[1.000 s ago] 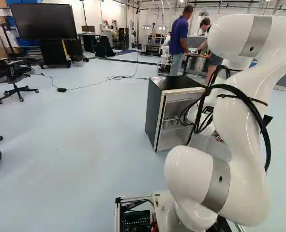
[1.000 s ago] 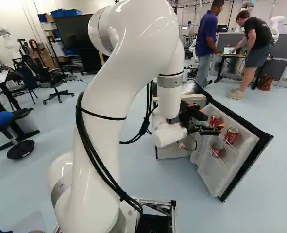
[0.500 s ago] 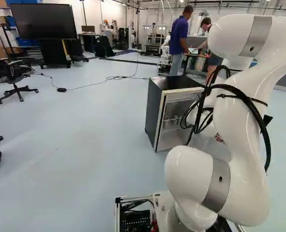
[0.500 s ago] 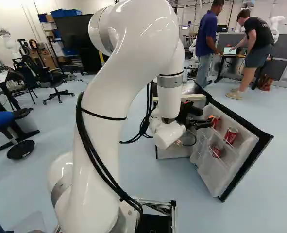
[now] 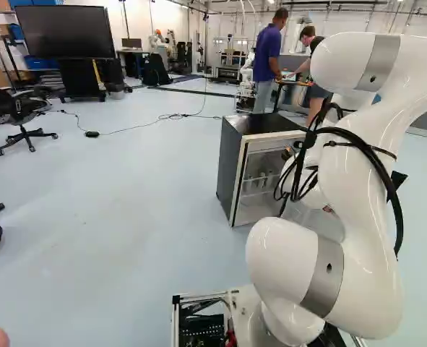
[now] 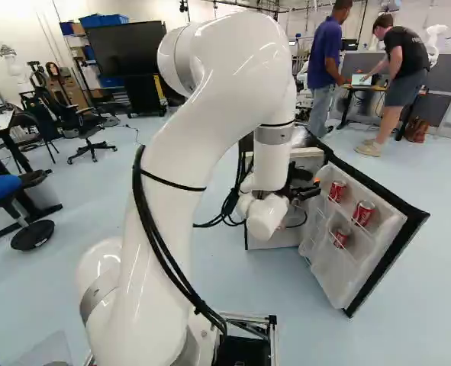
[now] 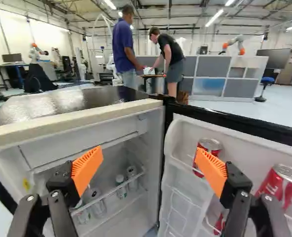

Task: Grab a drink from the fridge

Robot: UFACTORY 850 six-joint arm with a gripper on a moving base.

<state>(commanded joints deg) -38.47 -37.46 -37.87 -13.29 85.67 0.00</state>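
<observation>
My gripper is in front of the fridge's opening, near the hinge side of the open door. In the wrist view the gripper is open, its orange pads wide apart with nothing between them. Ahead lies the fridge interior, where a clear bottle and a silvery can stand on a wire-fronted shelf, with other clear bottles beside them. Red cans sit in the door rack, the nearer-hinge one partly hidden by a finger; another red can is lower down.
The fridge's dark top and pale front edge run just ahead of the gripper. The swung-out door's dark edge bounds the other side. An office chair stands far off at the left.
In the right base view the gripper has moved left, away from the door's cans and toward the fridge's opening; the upper arm has shifted right. Fridge, door and base have not moved.
</observation>
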